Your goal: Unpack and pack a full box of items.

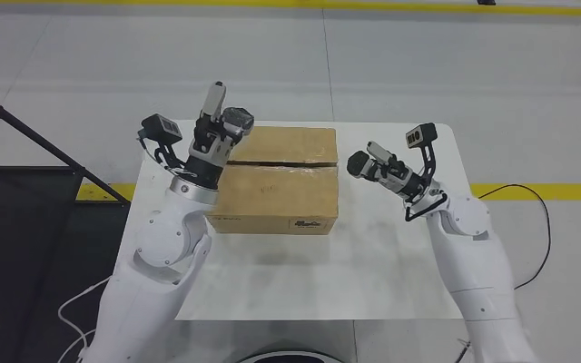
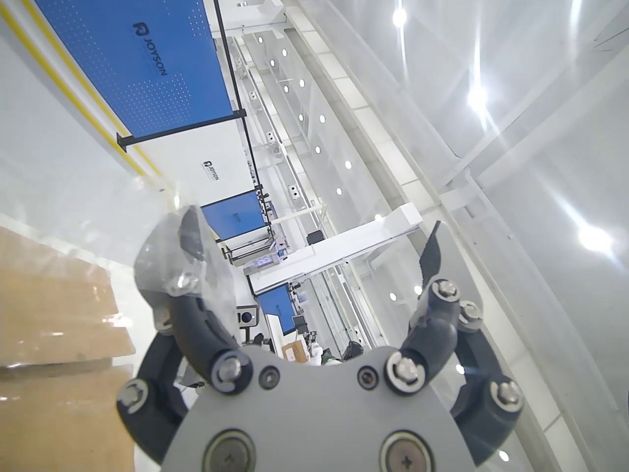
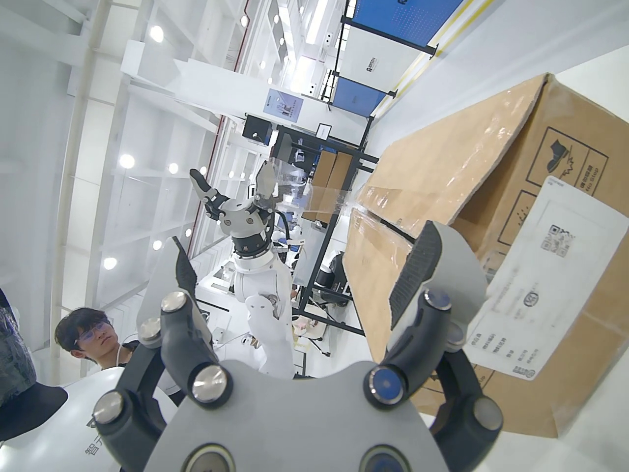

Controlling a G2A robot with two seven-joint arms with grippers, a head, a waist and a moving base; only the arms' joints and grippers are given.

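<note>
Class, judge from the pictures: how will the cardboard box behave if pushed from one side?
Broad and low, the cardboard box would probably slide on the table, not tip. Its top flaps meet at an open seam, so they may flex if pressed.

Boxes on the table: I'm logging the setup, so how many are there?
1. The cardboard box stands near the middle of the white table, top flaps closed; anything inside is hidden.

Glossy white arms (image 1: 163, 245), silver screwed wrist plates (image 2: 314, 410), black fingers (image 3: 417, 267)
</note>
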